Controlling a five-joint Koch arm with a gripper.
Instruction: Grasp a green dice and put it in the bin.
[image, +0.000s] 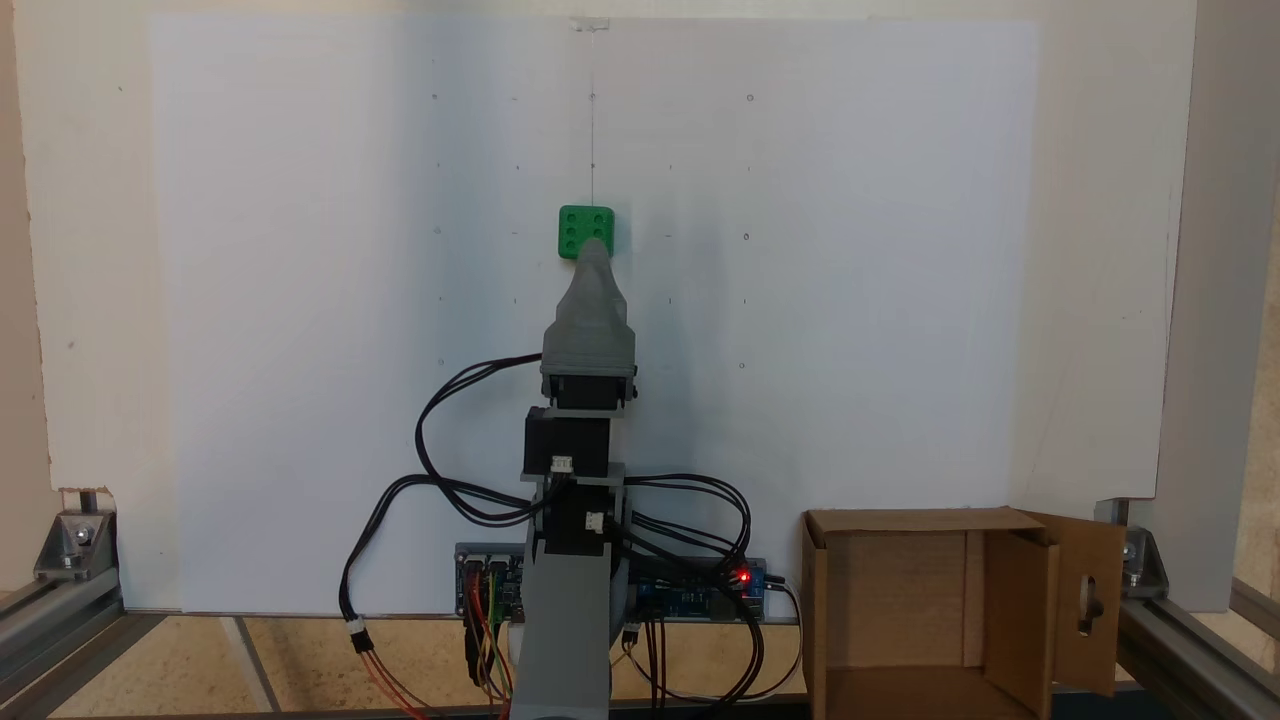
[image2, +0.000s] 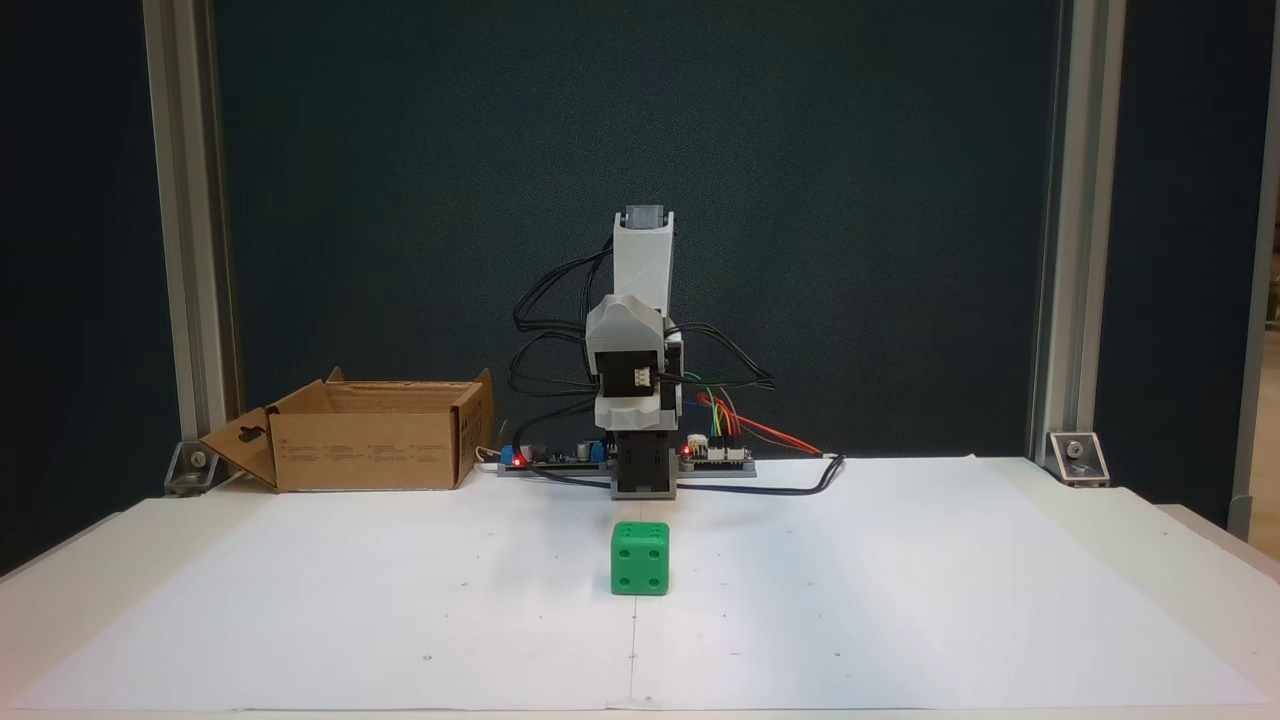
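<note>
My grey hand (image: 592, 250) folded above base, jaws part open; small green plastic dice (image2: 640, 558) sits free at 12 o'clock on paper-covered counter (image2: 900, 600), within straight reach; brown cardboard bin (image2: 370, 435) open near base for drop

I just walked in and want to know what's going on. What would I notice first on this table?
The bright green dice jumps out, sitting alone in the middle of the white paper. Right behind it stands the grey robot arm, folded up, with its hand reaching over toward the dice in a fixed view. A brown cardboard bin waits open by the arm's base, at the left in that front view.
</note>
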